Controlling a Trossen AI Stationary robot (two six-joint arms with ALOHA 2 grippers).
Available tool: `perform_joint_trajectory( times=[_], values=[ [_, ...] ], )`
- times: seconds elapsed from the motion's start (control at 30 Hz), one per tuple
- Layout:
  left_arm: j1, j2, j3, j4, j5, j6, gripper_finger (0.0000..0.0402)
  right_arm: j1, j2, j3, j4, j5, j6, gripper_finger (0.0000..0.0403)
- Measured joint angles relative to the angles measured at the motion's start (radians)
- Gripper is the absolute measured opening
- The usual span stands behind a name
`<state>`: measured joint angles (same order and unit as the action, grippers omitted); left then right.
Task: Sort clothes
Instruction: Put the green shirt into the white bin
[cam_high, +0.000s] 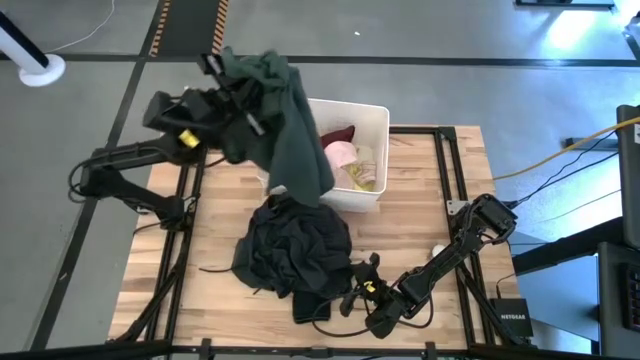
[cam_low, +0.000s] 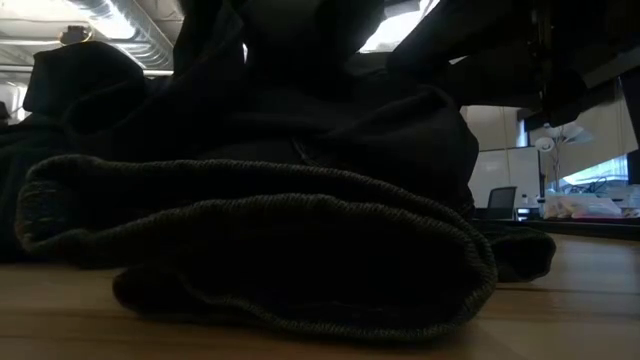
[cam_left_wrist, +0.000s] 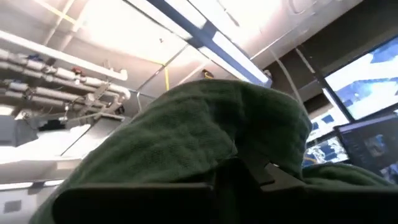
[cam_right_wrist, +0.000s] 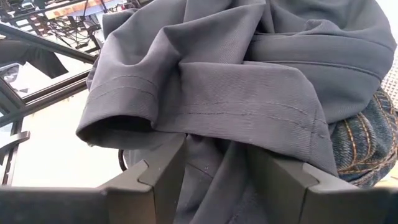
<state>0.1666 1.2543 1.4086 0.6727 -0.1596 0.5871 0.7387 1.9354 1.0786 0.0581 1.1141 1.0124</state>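
Observation:
My left gripper (cam_high: 235, 95) is raised above the table's far left part and is shut on a large dark green garment (cam_high: 290, 120). The garment drapes over the gripper and hangs down beside the white bin (cam_high: 372, 115). In the left wrist view the green cloth (cam_left_wrist: 205, 137) covers the fingers. A black garment pile (cam_high: 295, 250) lies on the table's middle; its ribbed hem (cam_low: 260, 215) fills the low view. My right gripper (cam_high: 352, 290) is at the pile's near right edge, part open around dark grey cloth (cam_right_wrist: 249, 93). My left gripper holds the green garment lifted clear of the table. The cloth draped over the fingers (cam_left_wrist: 249, 177) hides the place of contact. The garment hangs slack below the gripper, its lower end (cam_high: 305, 185) by the bin's left wall. My right gripper has a fold of the dark grey garment (cam_right_wrist: 214, 155) between its two open fingers, just behind a stitched hem. The fingers come low from the table's near right side. The garment lies on the table with the pile.
The bin holds maroon (cam_high: 338, 135), pale pink (cam_high: 342, 153) and yellowish (cam_high: 362, 175) pieces. Blue denim (cam_right_wrist: 360, 143) lies beside the grey garment. A small white thing (cam_high: 437, 250) sits on the wood to the right. Bare wood (cam_high: 420, 190) shows right of the bin.

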Motion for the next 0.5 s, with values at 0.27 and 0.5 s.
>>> perform_joint_trajectory(
  times=[0.27, 0.5],
  values=[
    [0.078, 0.104, 0.057, 0.232, 0.023, -0.107, 0.0013, 0.000, 0.000, 0.000, 0.000, 0.000, 0.000, 0.0188],
    [0.140, 0.155, 0.057, 0.135, 0.022, -0.139, 0.0013, 0.000, 0.000, 0.000, -0.004, -0.010, -0.001, 0.0188]
  ],
)
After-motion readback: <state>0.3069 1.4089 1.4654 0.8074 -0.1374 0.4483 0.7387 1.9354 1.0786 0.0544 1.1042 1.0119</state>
